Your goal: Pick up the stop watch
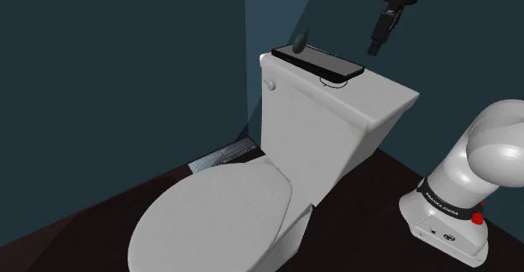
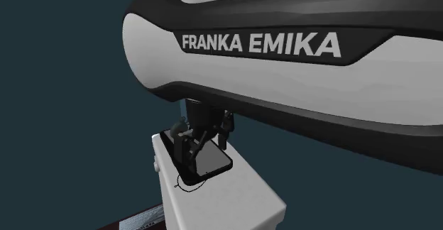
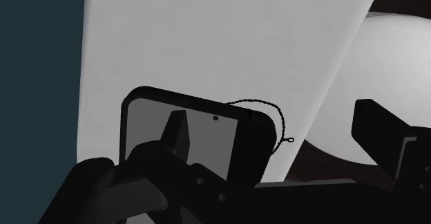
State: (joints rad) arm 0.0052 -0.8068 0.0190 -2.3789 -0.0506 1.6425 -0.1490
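The stop watch (image 1: 317, 63) is a flat black slab with a grey face and a thin black cord loop (image 1: 333, 82). It lies on the white toilet tank lid (image 1: 382, 94). My gripper (image 1: 375, 47) hangs open above the slab's cord end, clear of it. In the wrist view the stop watch (image 3: 224, 143) lies below the gripper (image 3: 273, 119). One finger (image 3: 178, 136) stands over its face and the other finger (image 3: 380, 136) is well off to its side. In the second exterior view the gripper (image 2: 204, 140) hovers over the stop watch (image 2: 211, 162).
A small dark green pear-shaped object (image 1: 300, 41) stands at the slab's far end. Dark teal walls close in behind the tank. The toilet's shut seat lid (image 1: 214, 216) lies below, over a dark floor. The arm's stand (image 1: 445, 224) is at the shoulder view's lower right.
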